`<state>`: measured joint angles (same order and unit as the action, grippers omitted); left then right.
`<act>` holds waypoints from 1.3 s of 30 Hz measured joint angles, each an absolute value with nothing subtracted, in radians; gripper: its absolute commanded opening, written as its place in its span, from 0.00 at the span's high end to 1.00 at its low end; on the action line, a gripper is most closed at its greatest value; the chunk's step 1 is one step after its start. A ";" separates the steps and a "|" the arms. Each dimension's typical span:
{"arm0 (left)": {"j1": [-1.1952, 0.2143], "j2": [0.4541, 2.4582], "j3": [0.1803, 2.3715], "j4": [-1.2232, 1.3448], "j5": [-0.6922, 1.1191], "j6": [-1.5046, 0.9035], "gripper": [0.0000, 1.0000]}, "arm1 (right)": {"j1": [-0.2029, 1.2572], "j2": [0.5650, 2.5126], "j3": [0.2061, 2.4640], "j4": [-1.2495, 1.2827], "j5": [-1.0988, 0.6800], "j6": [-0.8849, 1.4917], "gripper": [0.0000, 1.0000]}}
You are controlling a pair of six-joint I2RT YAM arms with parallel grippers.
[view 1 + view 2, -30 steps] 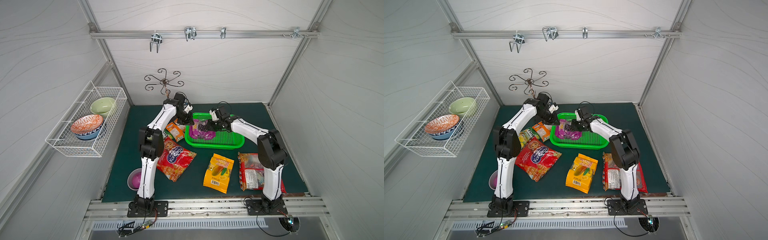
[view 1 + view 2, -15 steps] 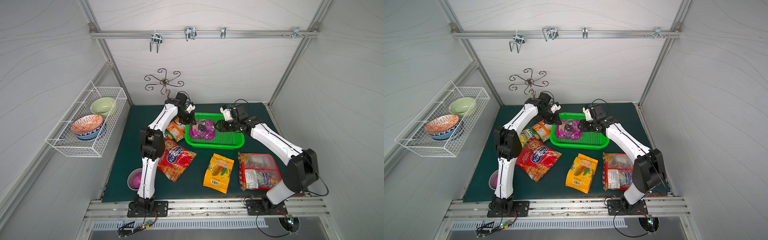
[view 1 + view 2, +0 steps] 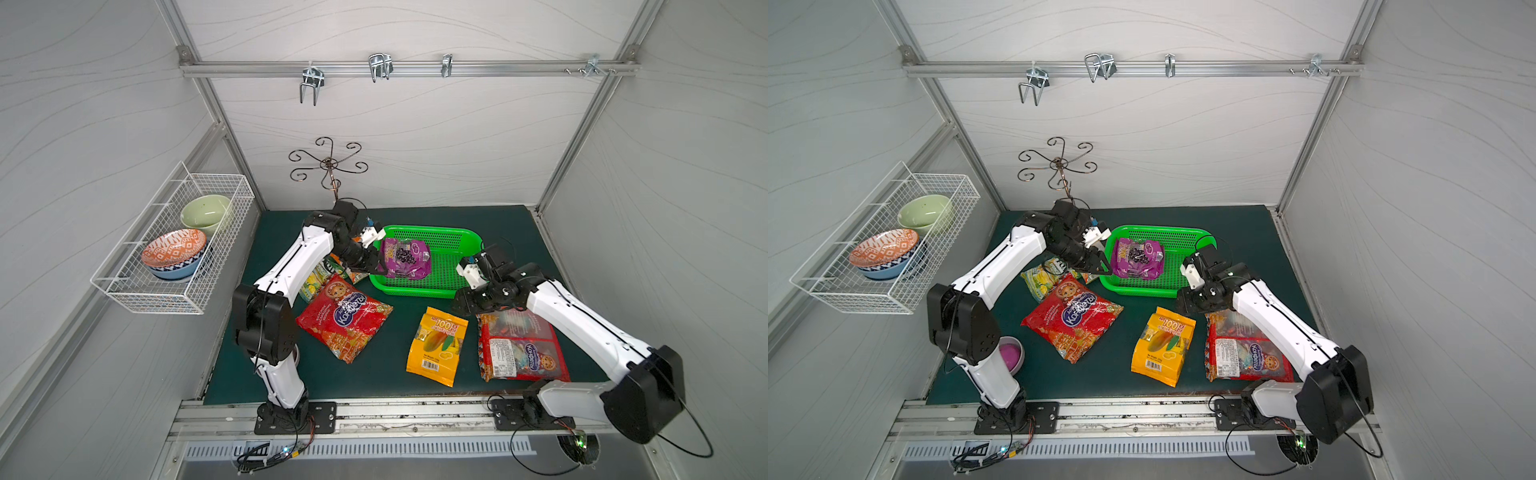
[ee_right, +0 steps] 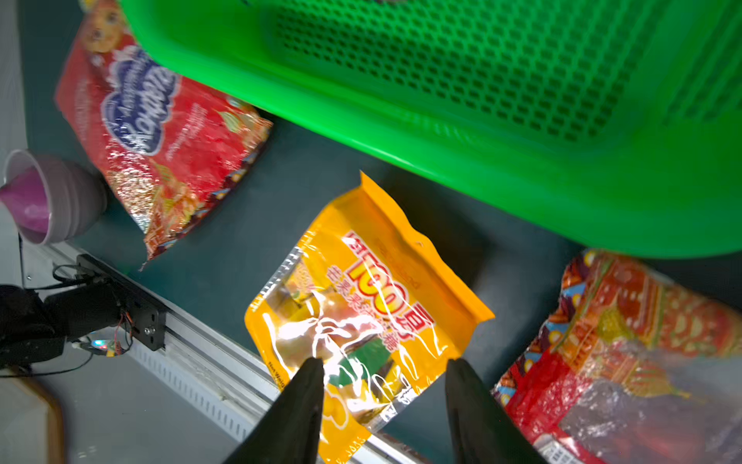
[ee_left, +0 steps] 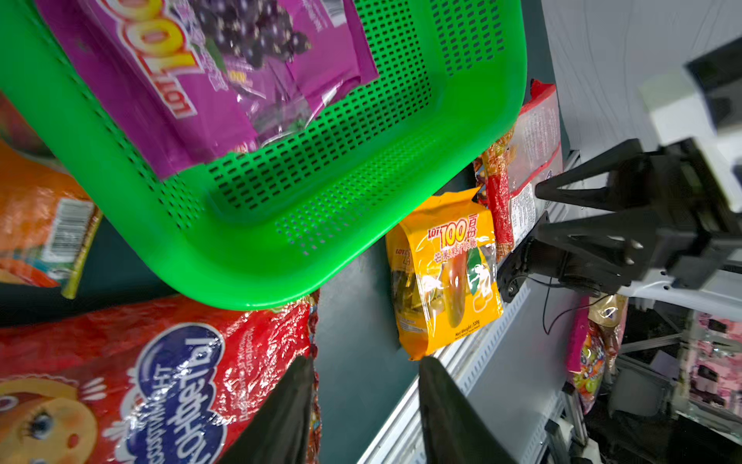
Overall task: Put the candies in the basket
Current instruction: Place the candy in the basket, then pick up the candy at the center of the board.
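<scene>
Since a second ago our right claw (image 3: 459, 304) has drawn out of the basket (image 3: 415, 292) and back toward its own base, leaving the purple grape bag (image 3: 405, 257) behind there. We see the right claw's two black fingers (image 4: 301, 401) standing well apart with nothing between them. It hangs above the mat (image 3: 386, 365), just outside the basket's near corner. Beneath and just ahead of its tips lies the yellow mango bag (image 4: 361, 297), flat on the mat. Just beside the claw on its other side, partly under our right forearm, lies the right-hand red bag (image 4: 642, 345), its printed label showing.

Our left claw (image 5: 365, 385) has risen and moved toward the front, still at the basket's opposite short end, tips by the rim, jaws likewise apart and empty. Just ahead of it, inside the basket, lies the grape bag, its edge close to the left claw's tips in both top views; whether they touch we cannot tell. Under that claw's wrist lie the small orange bag (image 5: 36, 201) and the small green-yellow bag (image 3: 315, 283), both on the mat outside the basket. Back from the left claw toward its arm's base lies the left-hand red bag (image 3: 345, 318), logo up, on the mat near the basket's corner.
</scene>
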<state>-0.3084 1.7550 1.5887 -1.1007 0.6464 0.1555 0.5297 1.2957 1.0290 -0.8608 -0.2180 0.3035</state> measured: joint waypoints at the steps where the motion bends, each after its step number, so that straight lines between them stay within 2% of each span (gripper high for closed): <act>1: -0.312 1.744 1.559 -1.098 0.646 0.168 0.46 | 0.513 1.300 0.999 -0.858 -0.223 0.317 0.50; 5: -0.369 1.693 1.461 -1.097 0.628 0.239 0.45 | 0.450 1.303 0.900 -0.837 -0.237 0.352 0.52; 10: -0.420 1.661 1.453 -1.093 0.620 0.283 0.45 | 0.415 1.338 0.833 -0.772 -0.244 0.372 0.53; 14: -0.422 1.660 1.454 -1.091 0.612 0.296 0.45 | 0.416 1.347 0.823 -0.706 -0.244 0.378 0.58; 20: -0.422 1.660 1.454 -1.091 0.601 0.304 0.45 | 0.416 1.385 0.784 -0.594 -0.252 0.389 0.82; 25: -0.422 1.660 1.454 -1.091 0.593 0.310 0.45 | 0.421 1.386 0.779 -0.563 -0.281 0.397 0.79; 26: -0.422 1.660 1.454 -1.091 0.590 0.312 0.45 | 0.426 1.385 0.778 -0.562 -0.285 0.398 0.81; 28: -0.422 1.660 1.454 -1.091 0.588 0.315 0.45 | 0.434 1.380 0.774 -0.561 -0.291 0.401 1.00; 33: -0.422 1.660 1.454 -1.092 0.577 0.322 0.45 | 0.467 1.336 0.753 -0.581 -0.278 0.441 1.00; 39: -0.422 1.660 1.454 -1.094 0.568 0.331 0.45 | 0.495 1.095 0.680 -0.694 -0.271 0.557 1.00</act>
